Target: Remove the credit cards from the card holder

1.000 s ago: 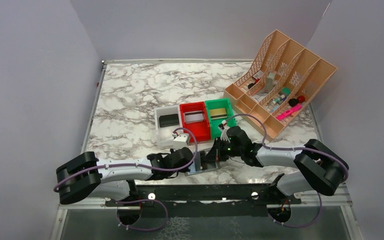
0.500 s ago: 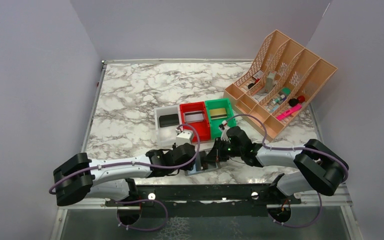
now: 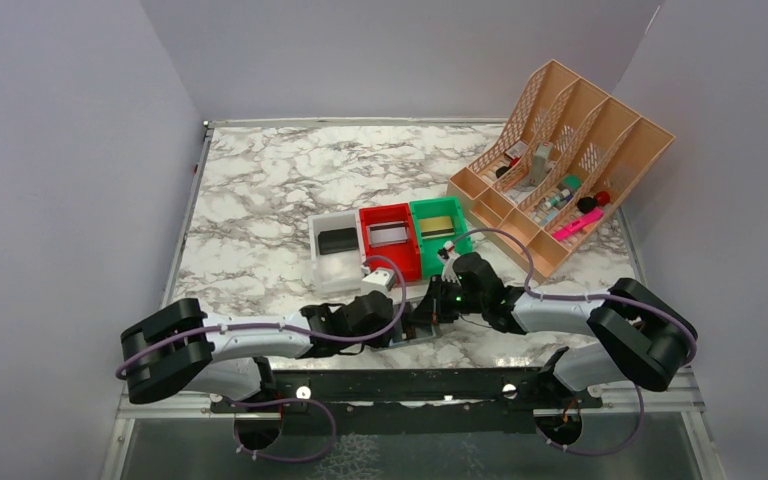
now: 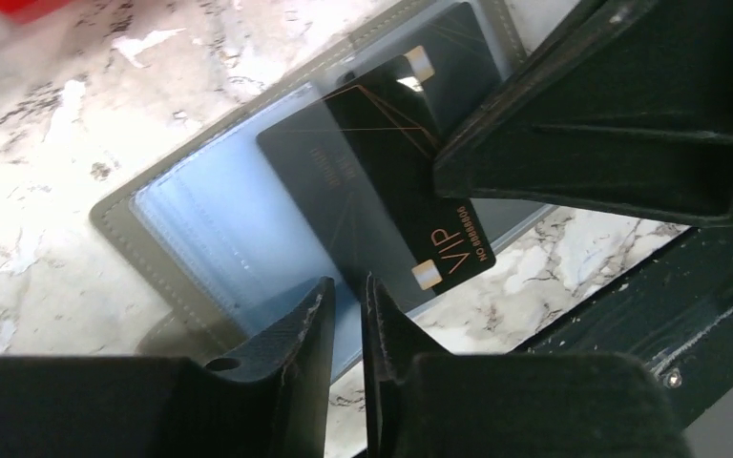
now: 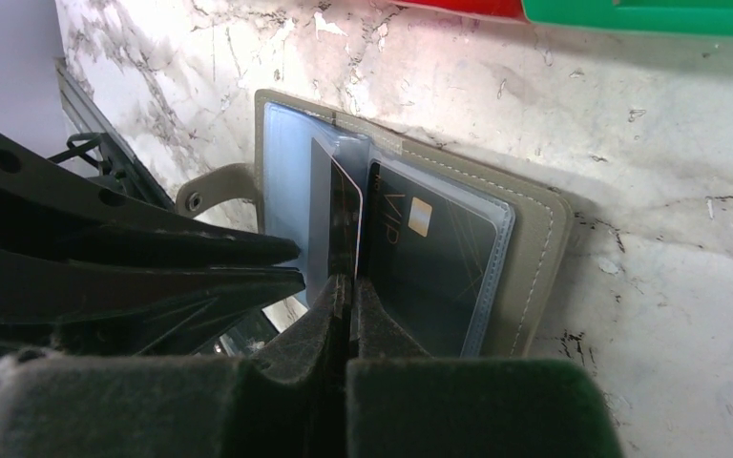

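Mid-pull: right gripper point(image 5: 347, 307) pinching card point(image 5: 332, 219) at frame centre, left gripper point(image 4: 348, 320) near-closed over holder point(image 5: 537, 239) — next, draw card straight out.

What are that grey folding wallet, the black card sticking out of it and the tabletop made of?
Grey folding wallet: seemingly leather or imitation, matte, with stitched edges; its inner pockets look like clear glossy plastic film. Black VIP card: stiff plastic, probably, smooth, slight sheen. Tabletop: marble-patterned, white with grey veins; real stone or printed laminate, can't tell.

Overhead; wrist close-ups of card holder point(image 4: 200, 239)
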